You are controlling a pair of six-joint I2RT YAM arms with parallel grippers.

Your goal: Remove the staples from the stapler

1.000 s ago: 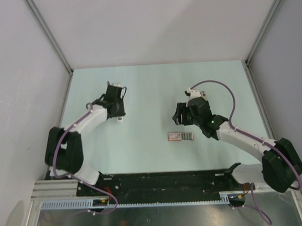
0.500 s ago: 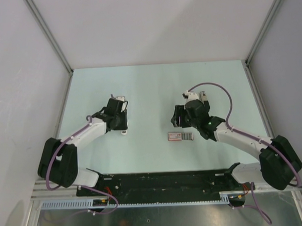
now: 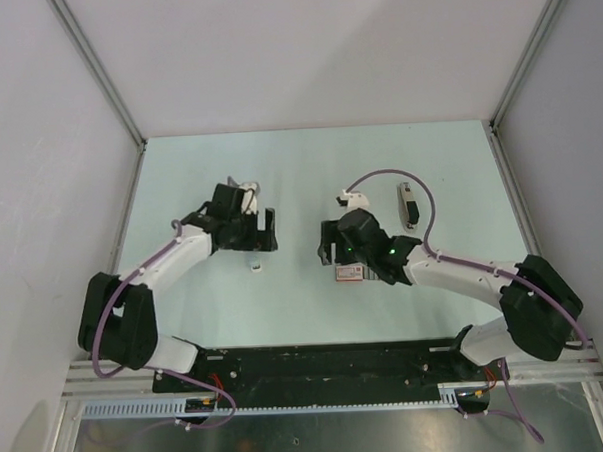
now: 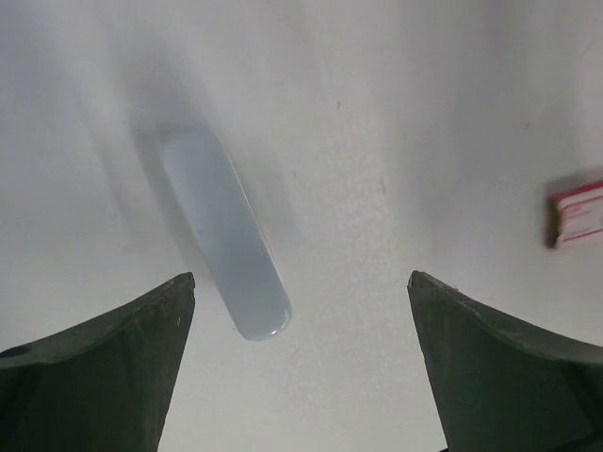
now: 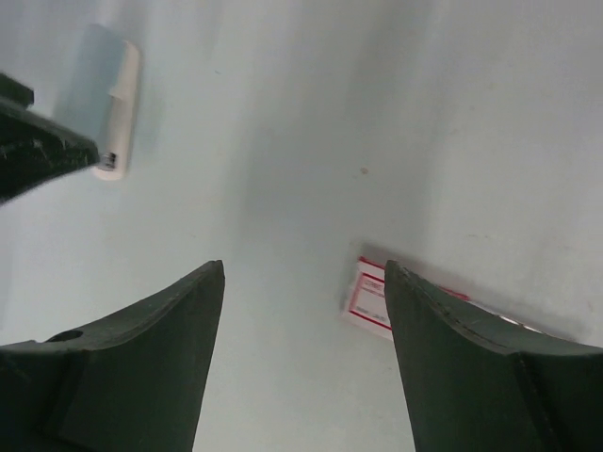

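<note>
The pale blue and white stapler (image 4: pixel 224 235) lies flat on the table. It is also seen as the stapler (image 3: pixel 253 267) from above and the stapler (image 5: pixel 108 102) in the right wrist view. My left gripper (image 4: pixel 301 278) hangs open over its near end without touching it, at left gripper (image 3: pixel 256 246) from above. My right gripper (image 5: pixel 303 266) is open and holds nothing. From above, the right gripper (image 3: pixel 328 253) sits at the left end of a red-and-white box (image 3: pixel 347 273). The staples are out of view.
A dark-and-white elongated piece (image 3: pixel 408 203) lies alone at the back right. The red-and-white box (image 5: pixel 377 297) lies under my right finger, and the box (image 4: pixel 577 209) shows at the right edge of the left wrist view. Grey walls enclose the table (image 3: pixel 299 166).
My left gripper opened wide and let go of the stapler, which now lies on the table. My right arm swung left toward the box, leaving the dark-and-white piece behind it.
</note>
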